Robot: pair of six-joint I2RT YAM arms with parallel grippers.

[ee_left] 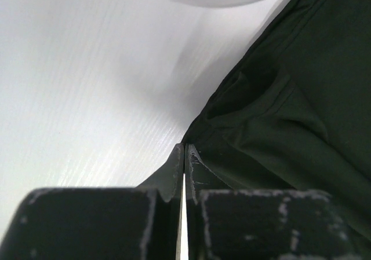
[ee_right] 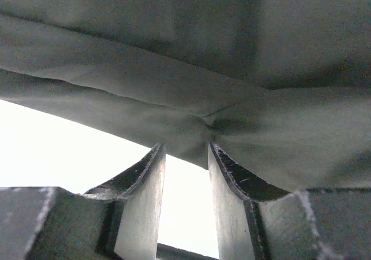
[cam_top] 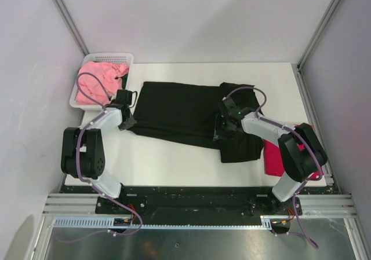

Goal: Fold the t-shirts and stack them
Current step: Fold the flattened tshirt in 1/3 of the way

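Three t-shirts are counted. The black t-shirt (cam_top: pixel 179 112) lies spread across the middle of the white table (cam_top: pixel 162 161), long axis left to right, rumpled along its near edge and doubled over at its right end; the face turned up is plain black with visible seams. The salmon pink t-shirt (cam_top: pixel 95 81) sits crumpled inside the one white mesh basket (cam_top: pixel 110 57) at the far left corner. The crimson red t-shirt (cam_top: pixel 271 158) lies at the right edge of the table, partly hidden under the right arm and just beside the black one. The left gripper (ee_left: pixel 184 150) has its fingers pressed together on the black t-shirt's left edge, where the cloth draws to a point. The right gripper (ee_right: pixel 184 151) is part open around a gathered pucker of the same shirt.
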